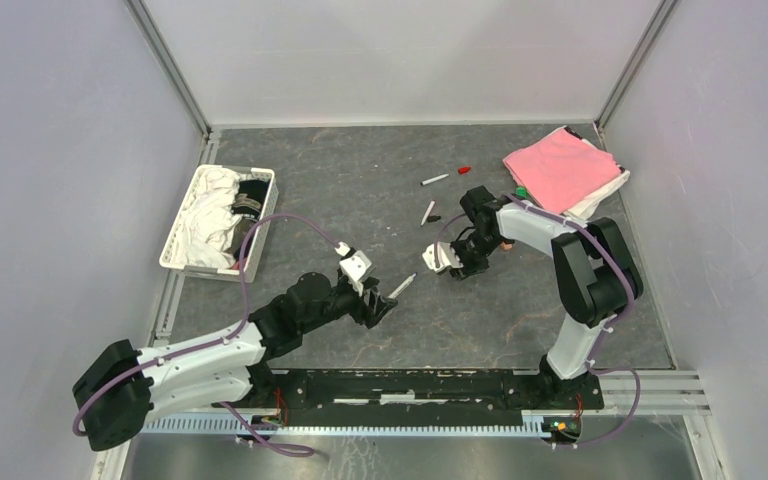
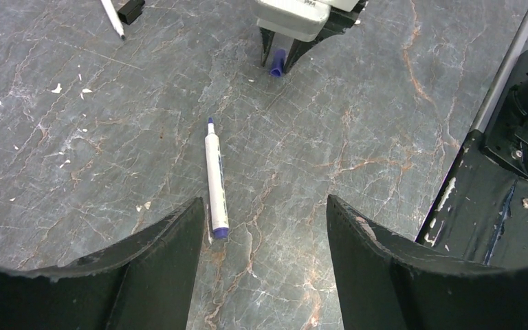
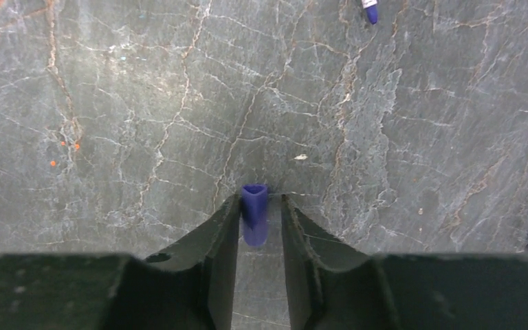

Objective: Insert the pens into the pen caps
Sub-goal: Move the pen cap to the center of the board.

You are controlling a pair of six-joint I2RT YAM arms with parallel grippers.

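A thin white pen (image 2: 216, 180) with a blue-purple tip and end lies uncapped on the table (image 2: 75, 137), just ahead of my left gripper (image 2: 265, 206) and close to its left finger. That gripper is open and holds nothing. In the top view the same pen (image 1: 402, 287) lies by the left gripper (image 1: 385, 305). My right gripper (image 3: 258, 199) is down at the table with a blue-purple pen cap (image 3: 254, 213) between its fingers. The jaws are slightly apart, with a gap on the cap's right side. The cap (image 2: 276, 65) faces the pen's tip.
Two more white pens (image 1: 434, 180) (image 1: 427, 212) lie farther back, with a red cap (image 1: 464, 170), a black cap (image 1: 434, 218) and a green cap (image 1: 521, 192). A pink cloth (image 1: 560, 165) is at back right, a white basket (image 1: 172, 245) of cloths at left.
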